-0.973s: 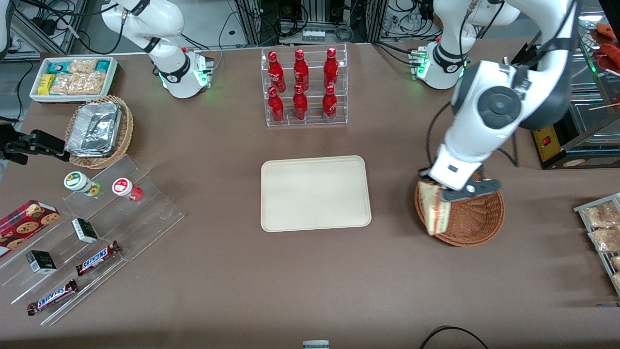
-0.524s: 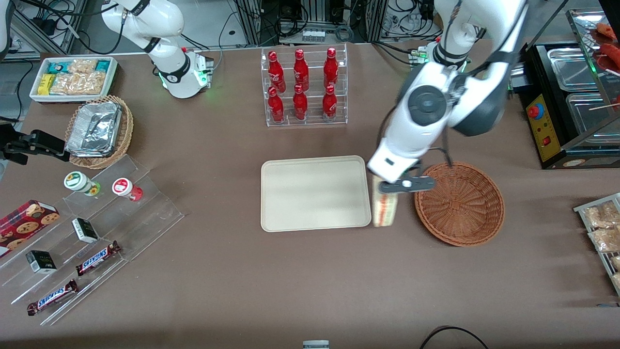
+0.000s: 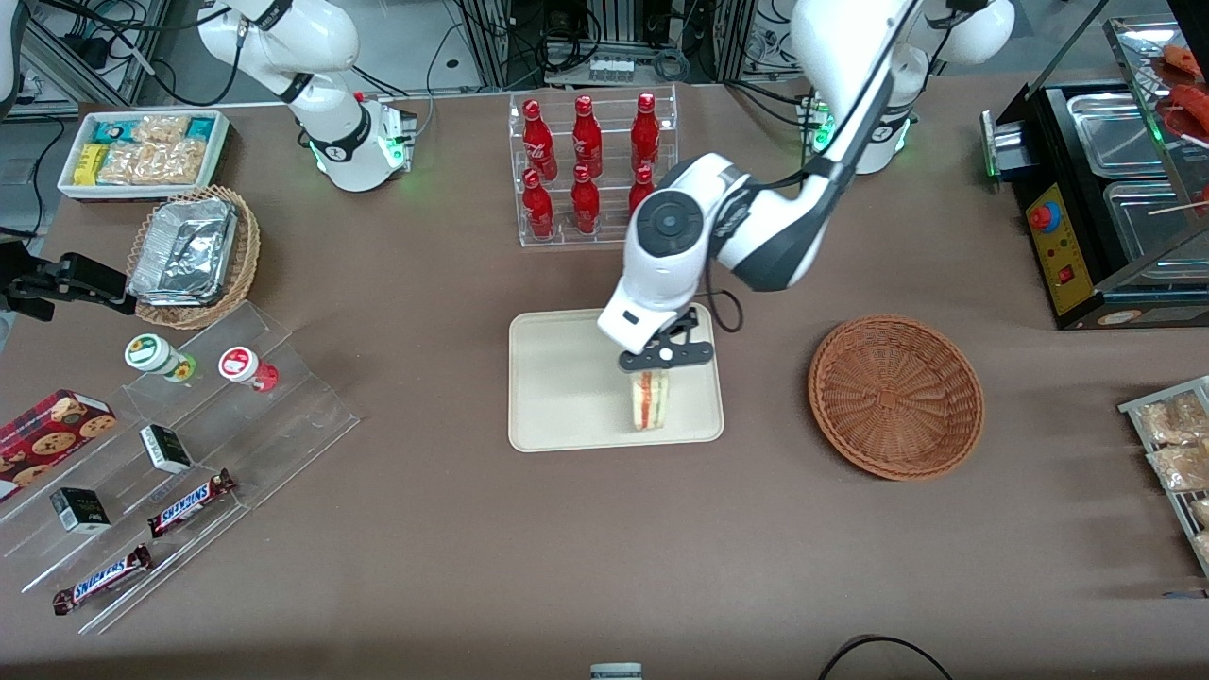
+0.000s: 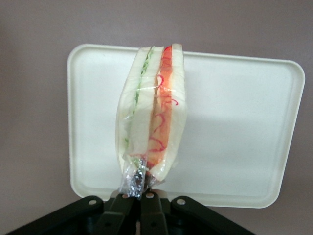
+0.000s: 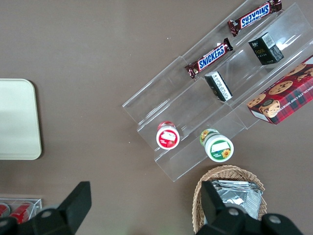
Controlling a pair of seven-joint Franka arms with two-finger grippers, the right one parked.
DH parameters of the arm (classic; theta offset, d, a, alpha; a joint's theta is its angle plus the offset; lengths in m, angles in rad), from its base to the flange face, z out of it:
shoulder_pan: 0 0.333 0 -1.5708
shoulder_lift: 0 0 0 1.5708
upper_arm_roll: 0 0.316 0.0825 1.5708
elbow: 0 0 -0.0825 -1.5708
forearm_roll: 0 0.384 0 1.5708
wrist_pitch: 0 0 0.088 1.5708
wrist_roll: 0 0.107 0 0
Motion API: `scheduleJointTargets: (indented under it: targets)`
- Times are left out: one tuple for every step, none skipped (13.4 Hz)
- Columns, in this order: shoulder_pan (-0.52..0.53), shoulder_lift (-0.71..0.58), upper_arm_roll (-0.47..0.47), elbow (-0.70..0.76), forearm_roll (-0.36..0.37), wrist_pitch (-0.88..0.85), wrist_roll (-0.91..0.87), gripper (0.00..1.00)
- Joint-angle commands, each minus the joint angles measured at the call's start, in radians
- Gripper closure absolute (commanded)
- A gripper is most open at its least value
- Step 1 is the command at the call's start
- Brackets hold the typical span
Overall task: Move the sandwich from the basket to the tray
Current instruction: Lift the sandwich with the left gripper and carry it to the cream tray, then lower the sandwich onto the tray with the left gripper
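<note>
My gripper [image 3: 652, 370] is shut on the sandwich [image 3: 649, 400], pinching the clear wrapper's crimped end. The wrapped sandwich hangs above the cream tray [image 3: 567, 378], over the part of it nearest the basket. In the left wrist view the sandwich [image 4: 152, 112] shows white bread with green and red-orange filling, with the tray [image 4: 234, 127] beneath it and my gripper [image 4: 141, 195] closed on the wrapper tail. The reddish-brown wicker basket [image 3: 895, 397] stands empty beside the tray, toward the working arm's end. The tray's edge also shows in the right wrist view [image 5: 17, 120].
A clear rack of red bottles [image 3: 591, 170] stands farther from the front camera than the tray. Toward the parked arm's end are a tan basket of foil trays [image 3: 194, 255], a white snack bin [image 3: 142, 151] and an acrylic shelf with jars and Snickers bars [image 3: 179, 453].
My gripper carried the sandwich down from above the basket, across the gap, and over the tray. The basket now holds nothing.
</note>
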Motion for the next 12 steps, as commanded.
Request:
scheduleJointTargets:
  targets:
    - [-0.055,0.085,0.015,0.095,-0.005,-0.001,-0.115,1.0]
    - [-0.072,0.109,0.015,0.106,0.001,0.0,-0.152,1.0]
    - [-0.08,0.132,0.015,0.116,0.003,0.014,-0.166,1.0]
    - [-0.101,0.148,0.015,0.12,0.004,0.036,-0.181,1.0]
    - [-0.112,0.157,0.015,0.12,0.004,0.039,-0.193,1.0]
    - [-0.117,0.168,0.015,0.12,0.006,0.039,-0.193,1.0]
    - [-0.117,0.174,0.015,0.118,0.006,0.042,-0.193,1.0]
    - [-0.118,0.182,0.015,0.118,0.006,0.042,-0.193,1.0]
    - [-0.118,0.18,0.015,0.117,0.007,0.042,-0.193,1.0]
    - [-0.118,0.179,0.015,0.11,0.007,0.039,-0.192,1.0]
    - [-0.121,0.18,0.015,0.11,0.007,0.039,-0.192,1.0]
    - [-0.131,0.182,0.017,0.109,0.007,0.039,-0.193,1.0]
